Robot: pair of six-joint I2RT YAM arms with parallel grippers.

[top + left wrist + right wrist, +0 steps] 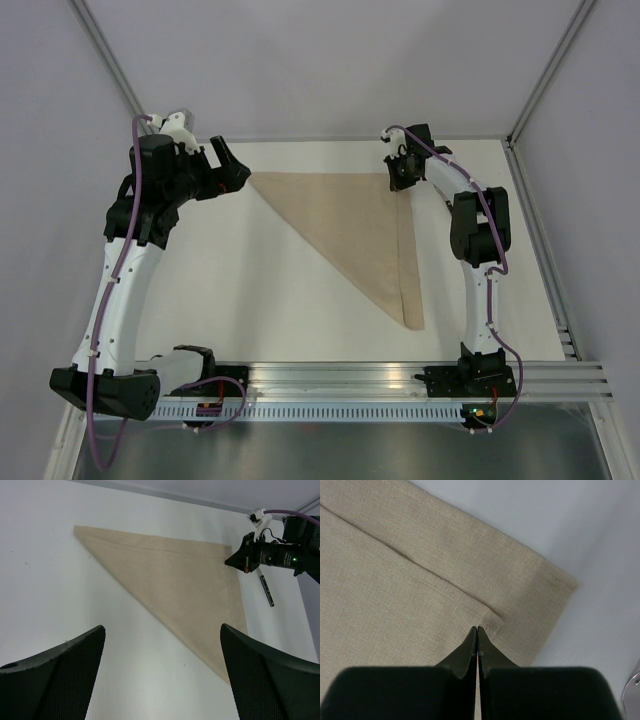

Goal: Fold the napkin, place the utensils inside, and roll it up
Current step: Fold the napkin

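Note:
The tan napkin (360, 230) lies folded into a triangle at the table's far middle, its point toward the near edge. My right gripper (403, 180) stands at its far right corner. In the right wrist view the jaws (478, 627) are pressed together, tips at a small pucker at the top layer's corner of the napkin (395, 580). My left gripper (225, 165) is open and empty, off the napkin's far left corner, above the table. In the left wrist view (162, 630) the napkin (175, 575) shows, and one dark utensil (266, 590) lies right of it beyond my right gripper (235, 560).
White walls with metal frame posts (110, 60) close in the table on the left, back and right. An aluminium rail (400, 380) with both arm bases runs along the near edge. The utensil is partly hidden by the right arm in the top view.

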